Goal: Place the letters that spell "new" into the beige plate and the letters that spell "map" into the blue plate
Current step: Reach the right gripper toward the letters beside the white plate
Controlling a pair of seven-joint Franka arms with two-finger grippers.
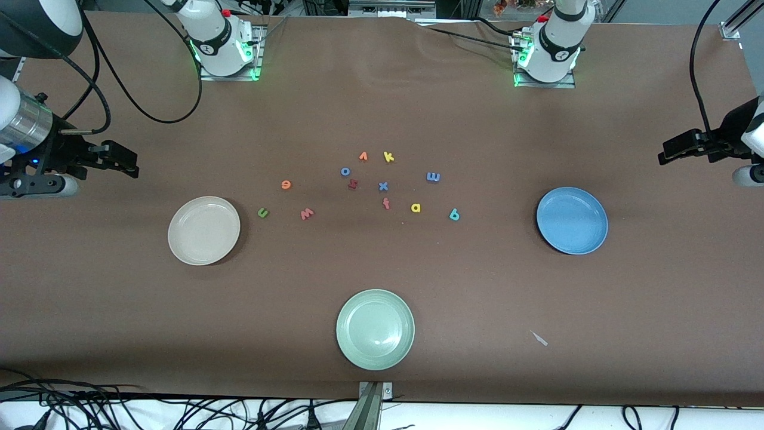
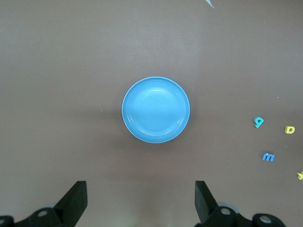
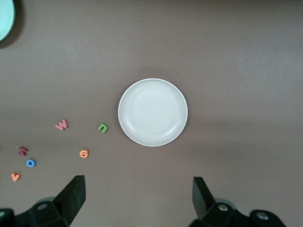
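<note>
Left gripper (image 2: 139, 203): fingers apart, empty, over bare table at the front view's right edge; arm waits.
Right gripper (image 3: 137, 201): fingers apart, empty, left edge.
Beige plate (image 1: 179, 239): centre-left, empty.
Blue plate (image 1: 552, 224): centre-right, empty.
Letters: n (image 1: 263, 212), e (image 1: 286, 184), w (image 1: 307, 213) near beige plate; m (image 1: 433, 177), a (image 1: 416, 208), p (image 1: 454, 214) mid-frame.
Advice: descend squarely on n, avoiding w.
Views: only the front view shows the green plate (image 1: 352, 346) whole.

Both arms (image 1: 218, 36) white with black joint bands — green base lights, red buttons, black cables, black grippers (image 1: 119, 161).
</note>
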